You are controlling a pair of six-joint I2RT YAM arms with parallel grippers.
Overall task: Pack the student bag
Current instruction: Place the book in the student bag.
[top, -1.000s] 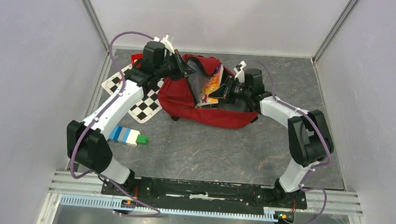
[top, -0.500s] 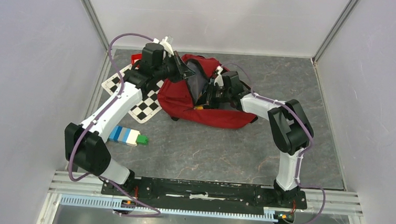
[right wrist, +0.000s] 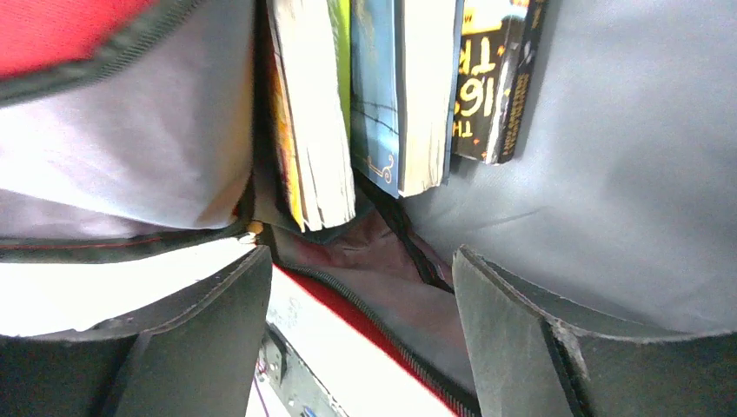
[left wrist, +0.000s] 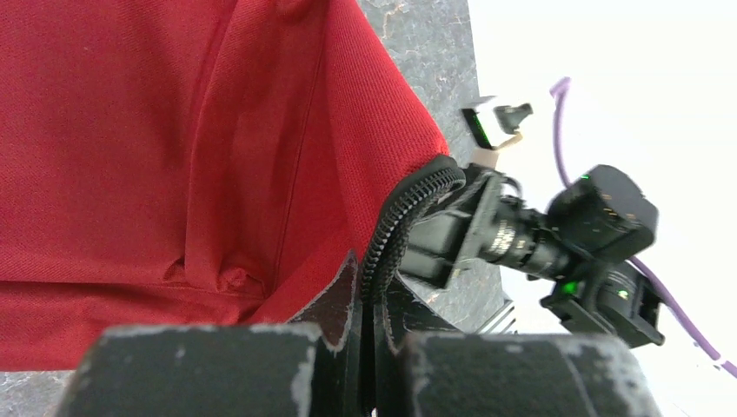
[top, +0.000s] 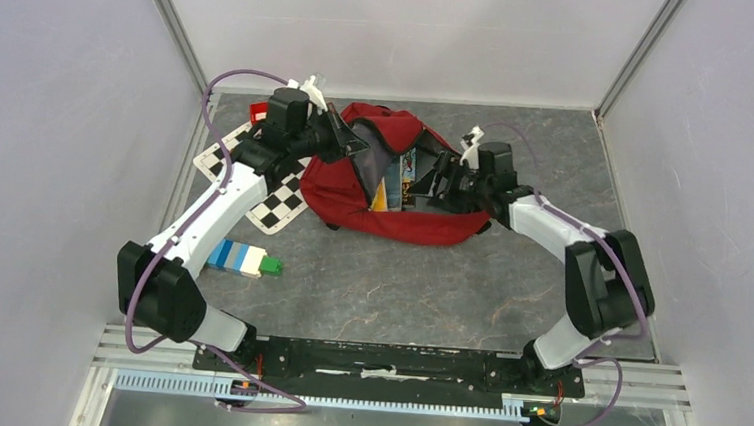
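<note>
The bag (top: pixel 392 224) lies on its side at the far middle of the table (top: pixel 398 285), its mouth turned toward the right arm. The left claw (left wrist: pixel 365 321) is pinched tight on the zipper rim (left wrist: pixel 404 217) at the bag's upper left corner. It lifts that flap, apparently to hold the mouth open so things can slide in.

The right claw (right wrist: pixel 361 287) sits just at the mouth with its jaws spread wide and nothing between them. Ahead of it, inside the bag, three books (right wrist: pixel 382 95) stand side by side on edge. They are packed against the bag's left wall, and the page edges of two of them face the claw.

To the right of the books the grey lining (right wrist: pixel 626 156) is bare, so that side of the bag has room for more. The zipper track runs close under the right claw, and I judge it the edge most likely to snag on the way out. A straight pull back from the mouth looks clear.

Left of the bag lie a checkered mat (top: pixel 279 201) and, nearer the arms, a row of blocks (top: pixel 242 259). A small red box (top: pixel 258 112) shows behind the left arm. The table to the right of the bag offers open room.
</note>
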